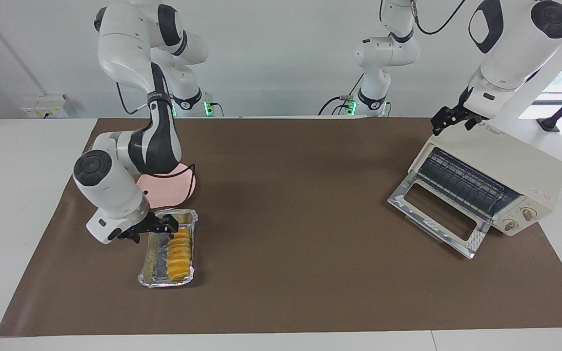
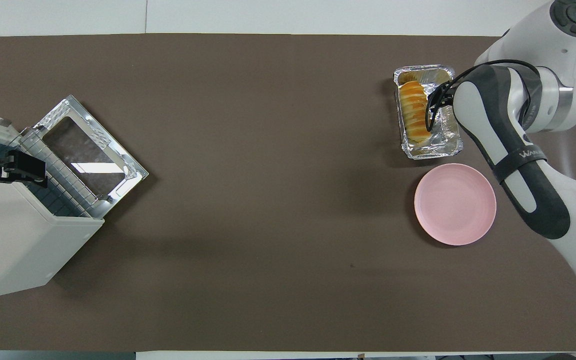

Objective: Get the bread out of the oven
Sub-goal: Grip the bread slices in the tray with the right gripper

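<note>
Bread out of the oven, lying in the foil tray at the right arm's end of the table.

I read the bread (image 1: 181, 249) lying lengthwise in the foil tray (image 1: 150, 279), which sits on the brown mat (image 1: 291, 229) just beside the pink plate (image 1: 176, 190) and farther from the robots than it. I see the right gripper (image 1: 161, 225) raised over the middle of the tray, clear of both bread and tray, grasping nothing; its fingers look parted in the facing view. I see the oven (image 1: 505, 165) at the left arm's end, its glass door (image 1: 437, 214) dropped flat onto the mat, the wire rack (image 1: 461, 183) exposed. The left gripper (image 1: 449, 119) waits over the oven's top corner, released and holding nothing.
</note>
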